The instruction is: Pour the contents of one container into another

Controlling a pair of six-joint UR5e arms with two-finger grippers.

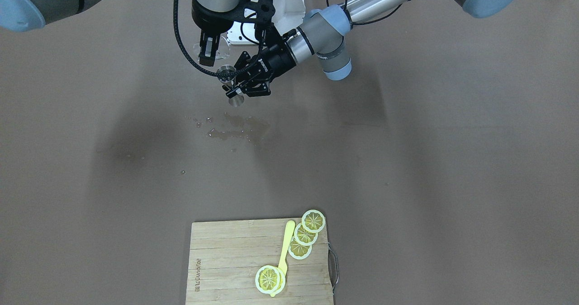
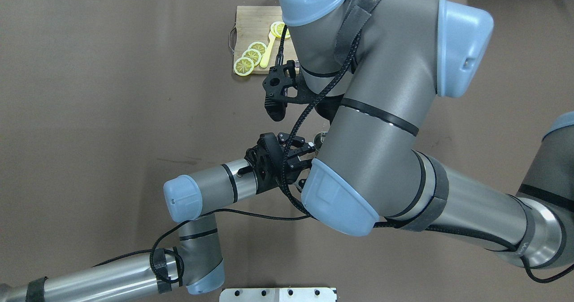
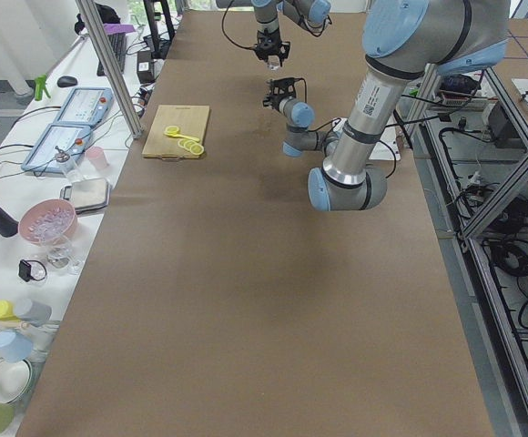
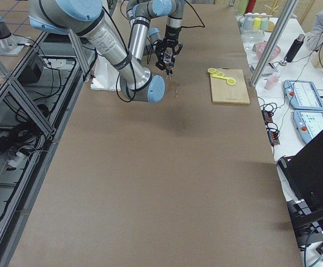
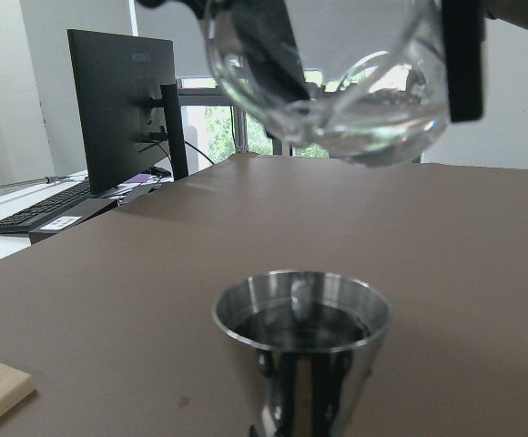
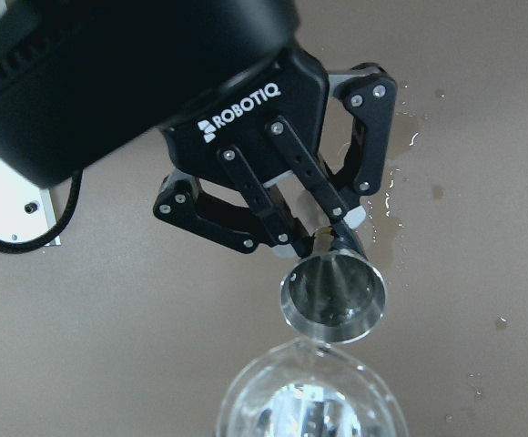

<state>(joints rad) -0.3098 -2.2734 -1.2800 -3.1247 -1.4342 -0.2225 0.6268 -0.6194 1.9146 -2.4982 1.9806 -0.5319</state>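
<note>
My left gripper (image 1: 234, 89) is shut on the waist of a small steel jigger (image 1: 230, 87), held upright above the table. The right wrist view shows its fingers (image 6: 337, 214) clamping the jigger (image 6: 332, 296) below the cup. My right gripper (image 1: 207, 55) is shut on a clear glass (image 1: 222, 48), which hangs just above and behind the jigger. In the left wrist view the glass (image 5: 337, 82) holds a little clear liquid directly over the jigger (image 5: 302, 328), whose cup shows liquid inside. In the overhead view the right arm hides most of both.
A wet spill (image 1: 237, 128) with scattered drops lies on the brown table below the jigger. A wooden cutting board (image 1: 226, 255) with lemon slices (image 1: 305, 235) and a yellow spoon (image 1: 285, 248) sits at the table's far edge. A white base plate (image 1: 289, 6) is behind the grippers.
</note>
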